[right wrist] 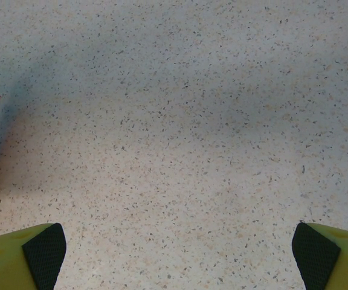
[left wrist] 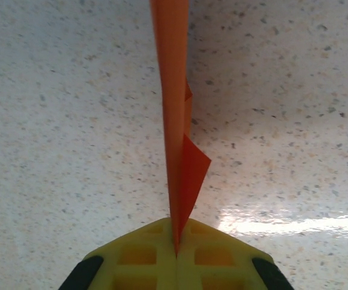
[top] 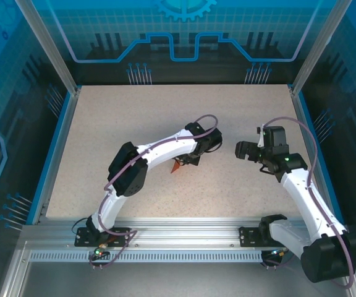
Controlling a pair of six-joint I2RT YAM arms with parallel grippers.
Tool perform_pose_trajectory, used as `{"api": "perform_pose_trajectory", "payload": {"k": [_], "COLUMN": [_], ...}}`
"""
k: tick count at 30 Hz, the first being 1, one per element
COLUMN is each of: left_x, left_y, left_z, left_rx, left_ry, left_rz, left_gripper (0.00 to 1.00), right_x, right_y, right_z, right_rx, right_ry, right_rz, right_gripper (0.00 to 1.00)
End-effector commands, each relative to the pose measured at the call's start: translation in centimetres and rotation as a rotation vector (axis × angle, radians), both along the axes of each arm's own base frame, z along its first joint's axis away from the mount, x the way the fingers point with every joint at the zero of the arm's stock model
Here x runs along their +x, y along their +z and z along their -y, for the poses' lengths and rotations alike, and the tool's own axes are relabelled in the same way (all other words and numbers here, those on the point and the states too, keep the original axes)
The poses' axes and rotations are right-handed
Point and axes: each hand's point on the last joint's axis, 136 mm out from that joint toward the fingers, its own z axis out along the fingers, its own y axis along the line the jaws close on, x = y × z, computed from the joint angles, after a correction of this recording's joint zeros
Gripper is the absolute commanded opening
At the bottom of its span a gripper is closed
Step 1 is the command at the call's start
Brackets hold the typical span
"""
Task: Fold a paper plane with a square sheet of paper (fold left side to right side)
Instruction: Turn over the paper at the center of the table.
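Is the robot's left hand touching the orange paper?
Touching. In the left wrist view, the left gripper is shut, and the orange paper is pinched in the seam between its yellow fingers.

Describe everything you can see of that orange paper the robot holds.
The orange paper is thin, plain, bright, folded into a slim strip seen edge-on, with a small triangular flap sticking out on one side. One end is pinched between the left arm's shut yellow fingers, and it runs straight out from them over the speckled table. Whether it touches the table is unclear.
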Motion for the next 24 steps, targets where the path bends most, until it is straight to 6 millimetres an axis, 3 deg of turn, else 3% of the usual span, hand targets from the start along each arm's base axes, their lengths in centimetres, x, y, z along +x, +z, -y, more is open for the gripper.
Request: {"api": "perform_pose_trajectory", "payload": {"k": [1, 6, 14, 21, 24], "left_x": [-0.5, -0.4, 0.2, 0.7, 1.4], "left_y": [-0.7, -2.0, -1.7, 1.8, 3.6], "left_z": [1.0, 2.5, 4.6, 6.3, 6.0], "left_rx": [-0.070, -0.189, -0.372, -0.651, -0.801], "left_ry": [0.043, 0.074, 0.052, 0.006, 0.011], "left_rz": [-0.076, -0.160, -0.215, -0.197, -0.181], "left_gripper": [0.00, 0.02, 0.31, 0.54, 0.62], "right_x": [-0.7, -0.8, -0.7, -0.3, 0.0], "right_y": [-0.5, -0.7, -1.2, -1.9, -2.3], "right_z": [0.3, -0.2, -1.5, -3.8, -4.8], "right_rx": [0.011, 0.038, 0.092, 0.187, 0.214], "right_ry": [-0.003, 0.019, 0.068, 0.154, 0.179], "right_rz": [-0.013, -0.015, -0.034, -0.059, -0.075], "right_gripper": [1.00, 1.00, 1.00, 1.00, 1.00]}}
